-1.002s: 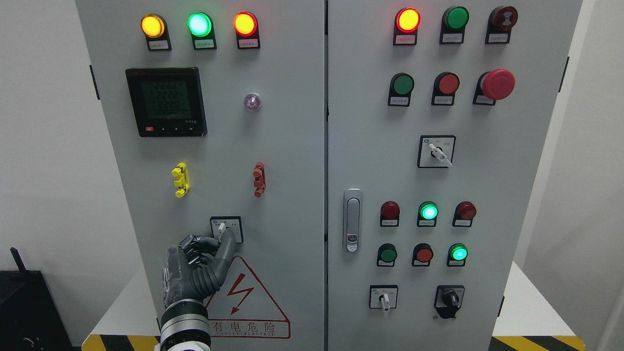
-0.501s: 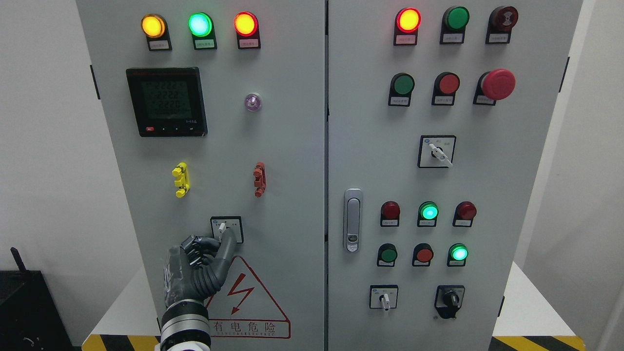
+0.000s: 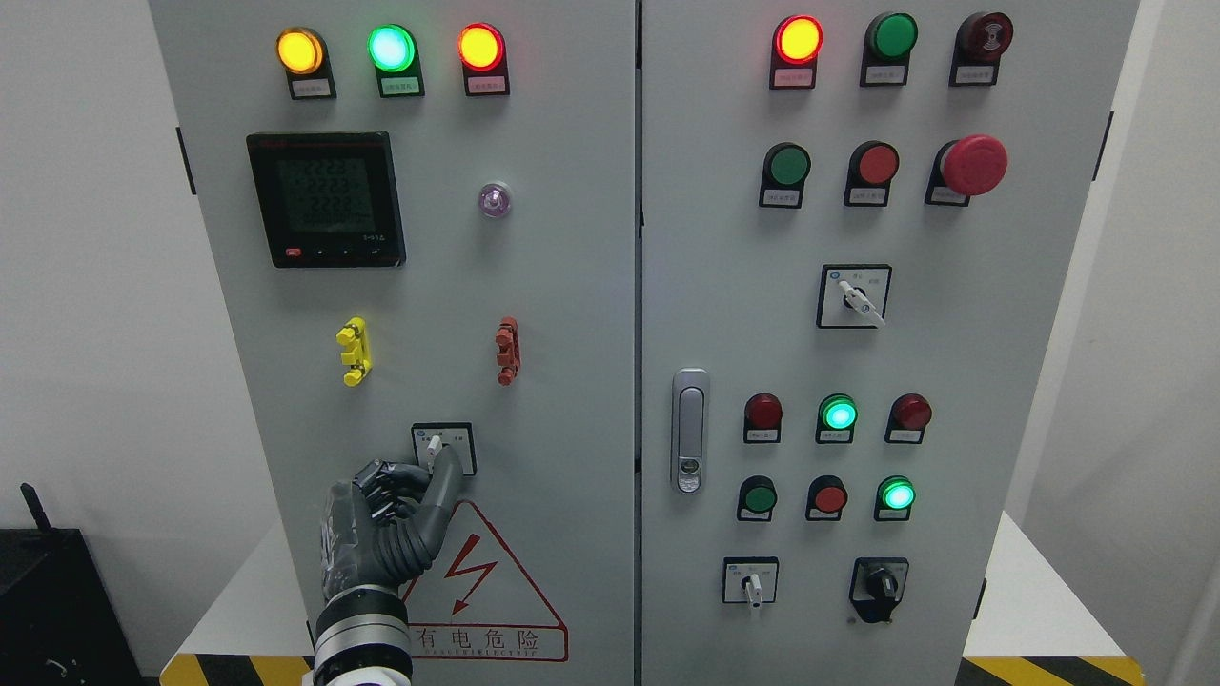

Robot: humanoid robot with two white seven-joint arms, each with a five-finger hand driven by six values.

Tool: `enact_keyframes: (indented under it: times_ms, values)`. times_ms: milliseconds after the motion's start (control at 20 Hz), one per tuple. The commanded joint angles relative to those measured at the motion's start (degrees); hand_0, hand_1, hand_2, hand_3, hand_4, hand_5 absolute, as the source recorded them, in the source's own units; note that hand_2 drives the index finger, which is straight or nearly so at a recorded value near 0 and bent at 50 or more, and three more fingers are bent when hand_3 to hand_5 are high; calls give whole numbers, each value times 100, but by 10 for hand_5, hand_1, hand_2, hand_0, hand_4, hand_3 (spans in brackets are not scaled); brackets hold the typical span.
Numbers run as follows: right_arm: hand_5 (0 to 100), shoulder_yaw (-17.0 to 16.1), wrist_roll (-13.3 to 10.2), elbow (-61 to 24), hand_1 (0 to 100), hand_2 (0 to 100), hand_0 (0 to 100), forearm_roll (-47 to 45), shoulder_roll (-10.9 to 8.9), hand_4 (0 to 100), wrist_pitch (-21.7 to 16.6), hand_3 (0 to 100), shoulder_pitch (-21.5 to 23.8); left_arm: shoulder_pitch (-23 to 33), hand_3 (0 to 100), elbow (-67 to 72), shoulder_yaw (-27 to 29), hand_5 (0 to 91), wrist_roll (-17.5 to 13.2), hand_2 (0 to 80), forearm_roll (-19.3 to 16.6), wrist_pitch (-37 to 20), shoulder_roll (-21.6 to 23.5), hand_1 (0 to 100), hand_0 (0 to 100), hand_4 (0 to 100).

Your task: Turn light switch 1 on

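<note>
A grey cabinet [image 3: 572, 286] with two doors is seen head-on. Low on its left door a small rotary switch [image 3: 442, 446] is mounted on a square black-framed plate, just above a red warning triangle [image 3: 481, 586] with a lightning bolt. The switch's white lever [image 3: 434, 444] is seen pointing roughly upward, tilted slightly left.

The left hand [image 3: 386, 529] is raised from the lower left edge, its palm turned toward the door. Its thumb [image 3: 440, 486] is stretched up and to the right, with the tip laid against the lower right of the switch plate, just beside the lever. The other fingers [image 3: 386, 476] are curled in, with their tips just left of and below the switch. Nothing is clasped; whether the lever itself is touched cannot be told. The right hand is not seen.

Above the switch, a yellow clip [image 3: 353, 351] and a red clip [image 3: 507, 351] are fixed, and higher up a black meter [image 3: 326, 198] with a lit display. Along the top of the left door three lamps are lit: amber [image 3: 298, 50], green [image 3: 391, 48] and red [image 3: 479, 46]. On the right door a latch [image 3: 689, 431], a red mushroom button [image 3: 974, 164], further lamps and three more switches are mounted.
</note>
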Motion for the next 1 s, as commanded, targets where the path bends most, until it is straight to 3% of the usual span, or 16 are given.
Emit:
enact_keyframes:
  times_ms: [0,952]
  values:
    - [0,0,0,0,0,0,0,-141,0,0,4,0,0,0,818,-1,-1,834,-1,643,-1,2,2,611,683,905]
    - [0,0,0,0,0,0,0,-141,0,0,4,0,0,0,837,8,-18,848,-18,666,8,2,2,526,737,919]
